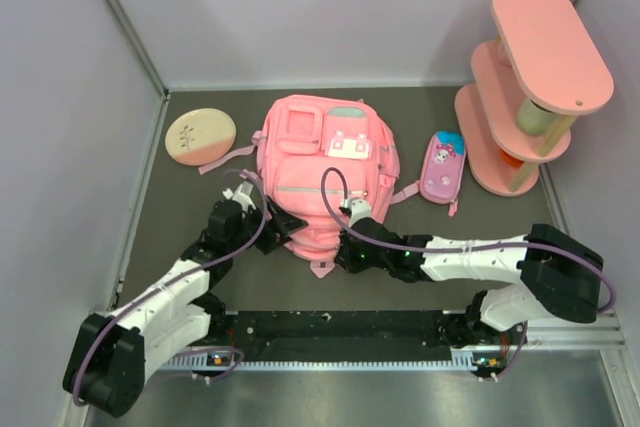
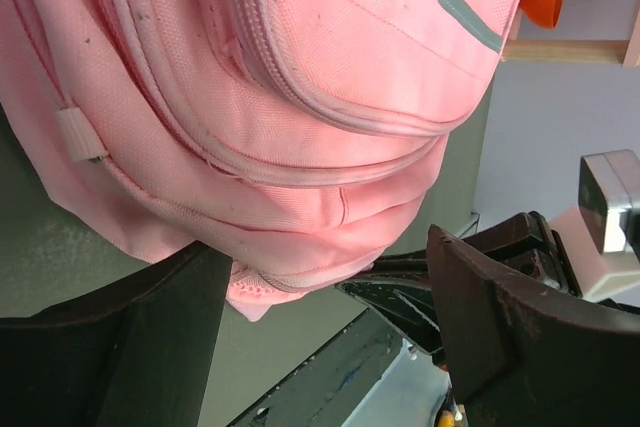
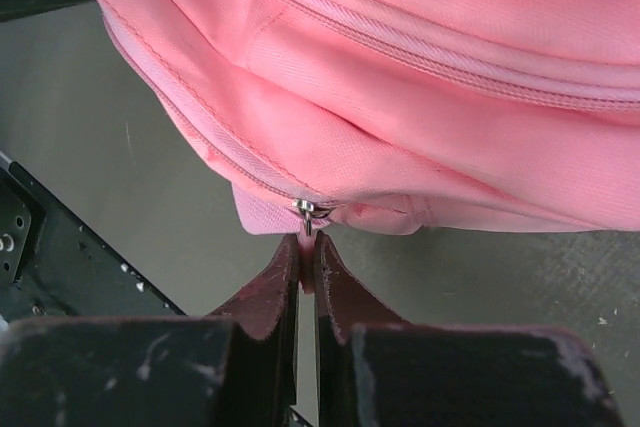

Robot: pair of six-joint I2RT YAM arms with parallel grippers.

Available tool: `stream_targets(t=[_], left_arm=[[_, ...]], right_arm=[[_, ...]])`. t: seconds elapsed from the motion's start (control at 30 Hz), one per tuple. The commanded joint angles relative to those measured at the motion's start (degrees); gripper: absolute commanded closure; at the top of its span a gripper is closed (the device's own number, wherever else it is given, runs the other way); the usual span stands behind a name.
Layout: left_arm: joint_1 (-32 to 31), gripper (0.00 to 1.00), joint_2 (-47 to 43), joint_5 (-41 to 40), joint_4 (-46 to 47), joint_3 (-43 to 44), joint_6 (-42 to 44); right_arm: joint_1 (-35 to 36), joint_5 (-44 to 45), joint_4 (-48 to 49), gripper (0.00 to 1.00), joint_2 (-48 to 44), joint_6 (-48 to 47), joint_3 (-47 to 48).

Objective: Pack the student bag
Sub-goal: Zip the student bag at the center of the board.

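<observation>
Bag [image 1: 325, 162] lay at tabletop [image 1: 500, 212] centre, right hand [image 3: 308, 257] pinched shut on its zipper pull [image 3: 306, 212] at 6 o'clock, left hand [image 2: 320, 282] gaping empty at 8, pencil case [image 1: 442, 167] at 3 unpacked: barely started.

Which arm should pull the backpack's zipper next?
The right. The right fingers are shut on the zipper pull at the near edge of the backpack. The left fingers stand open beside it, holding nothing.

Robot lab booth: blank panel walls [image 1: 330, 7], mounting rail [image 1: 340, 332].

Bright, even light; soft wrist-view foregrounds
</observation>
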Motion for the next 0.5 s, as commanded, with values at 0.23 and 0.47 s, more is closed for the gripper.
stream_targets(t=[0.23,0.47], left_arm=[[-7.9,0.72,11.6,-6.7,12.1,0.0,-5.0],[-5.6,1.0,12.0,-10.4,2.9,4.0,0.6]], right_arm=[[1.1,-1.9,0.9,1.0,1.5,-1.6,4.7],[-0.6,3.7,-3.9,1.0,0.0,-2.1,4.1]])
